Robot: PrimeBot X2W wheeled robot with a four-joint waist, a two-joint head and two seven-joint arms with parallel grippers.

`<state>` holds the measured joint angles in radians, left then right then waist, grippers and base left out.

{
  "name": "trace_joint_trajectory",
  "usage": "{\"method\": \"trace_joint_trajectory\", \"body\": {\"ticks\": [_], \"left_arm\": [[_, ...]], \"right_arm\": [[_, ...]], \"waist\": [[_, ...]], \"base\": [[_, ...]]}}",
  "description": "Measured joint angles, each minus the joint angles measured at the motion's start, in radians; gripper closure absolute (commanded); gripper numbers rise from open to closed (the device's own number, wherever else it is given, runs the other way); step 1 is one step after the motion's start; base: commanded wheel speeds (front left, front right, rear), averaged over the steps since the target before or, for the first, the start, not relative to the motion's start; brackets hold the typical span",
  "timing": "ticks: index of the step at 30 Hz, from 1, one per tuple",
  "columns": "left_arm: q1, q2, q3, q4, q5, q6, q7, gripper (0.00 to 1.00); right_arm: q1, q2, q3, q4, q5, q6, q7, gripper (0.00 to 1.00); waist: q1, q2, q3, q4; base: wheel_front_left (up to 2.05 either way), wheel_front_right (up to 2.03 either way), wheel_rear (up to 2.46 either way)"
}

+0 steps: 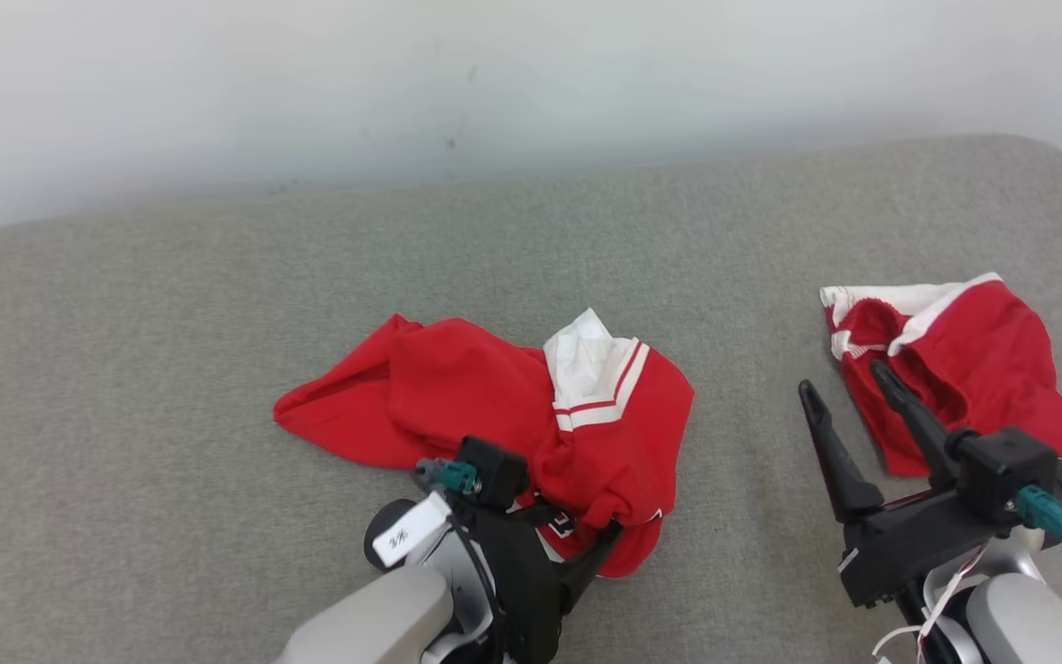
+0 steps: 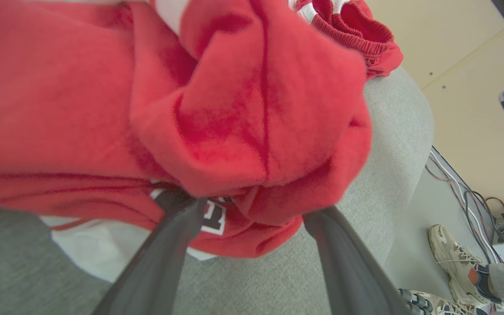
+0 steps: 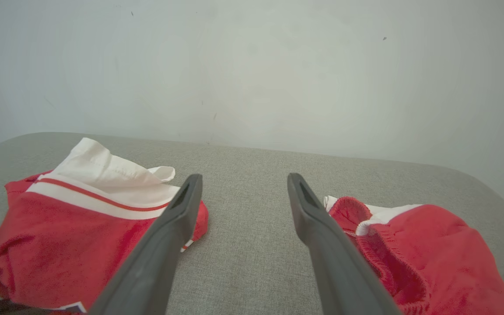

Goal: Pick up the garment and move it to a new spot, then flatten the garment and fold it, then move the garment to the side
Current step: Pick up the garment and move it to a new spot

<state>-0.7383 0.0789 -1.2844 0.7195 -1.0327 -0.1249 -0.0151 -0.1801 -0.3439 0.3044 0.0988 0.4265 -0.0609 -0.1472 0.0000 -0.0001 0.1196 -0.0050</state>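
Showing a grey, fabric-covered tabletop [image 1: 171, 323] set against a pale wall, with two red garments on it. The task's garment, a crumpled red jersey [image 1: 457, 397], lies at the middle of the tabletop. Its long axis runs from side to side, with a thin tail at the robot's left and a thicker, bunched mass at the right. A white striped band [image 1: 600, 397] lies on its far side. A second red garment with a white waistband [image 1: 983, 360] lies well apart to the right, with bare grey fabric between the two.

The left arm is plainly the nearer. Its pale forearm comes in low from the near edge, with the wrist pitched forward and down. The left claw [image 1: 568, 539] sits at the jersey's near edge, under the bunched right end, so most of the cloth lies ahead of it and to its left. In the left wrist view its jaws stand wide, and a fold of red cloth bulges over and between the fingertips [image 2: 322, 218] without being pinched.

The right claw [image 1: 842, 380] hangs above the tabletop just beside the second garment, jaws wide and empty, its fingers pointing toward the wall.

Flattening would probably call for holds spaced along that side-to-side axis.
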Motion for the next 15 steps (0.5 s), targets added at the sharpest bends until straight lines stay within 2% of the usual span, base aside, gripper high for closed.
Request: {"method": "trace_joint_trajectory", "body": {"ticks": [3, 9, 12, 15], "left_arm": [[0.021, 0.001, 0.000, 0.003, 0.030, 0.005, -0.049, 0.00], [0.041, 0.021, 0.017, -0.005, 0.076, 0.091, -0.166, 0.00], [0.069, 0.054, 0.039, -0.023, 0.082, 0.136, -0.220, 0.00], [0.111, 0.090, 0.052, -0.040, 0.090, 0.181, -0.225, 0.00]], "right_arm": [[-0.009, -0.001, -0.013, 0.019, 0.019, 0.012, 0.000, 0.00], [-0.033, -0.001, -0.024, 0.085, 0.061, 0.036, 0.014, 0.00], [-0.067, 0.010, -0.017, 0.133, 0.072, 0.053, 0.033, 0.00], [-0.085, 0.024, -0.011, 0.177, 0.093, 0.063, 0.053, 0.00]], "waist": [[0.0000, 0.0000, -0.015, 0.014], [0.0000, 0.0000, -0.046, 0.058], [0.0000, 0.0001, -0.066, 0.079], [0.0000, 0.0000, -0.088, 0.098]], "base": [[0.00, 0.00, 0.00], [0.00, 0.00, 0.00], [0.00, 0.00, 0.00], [0.00, 0.00, 0.00]]}}
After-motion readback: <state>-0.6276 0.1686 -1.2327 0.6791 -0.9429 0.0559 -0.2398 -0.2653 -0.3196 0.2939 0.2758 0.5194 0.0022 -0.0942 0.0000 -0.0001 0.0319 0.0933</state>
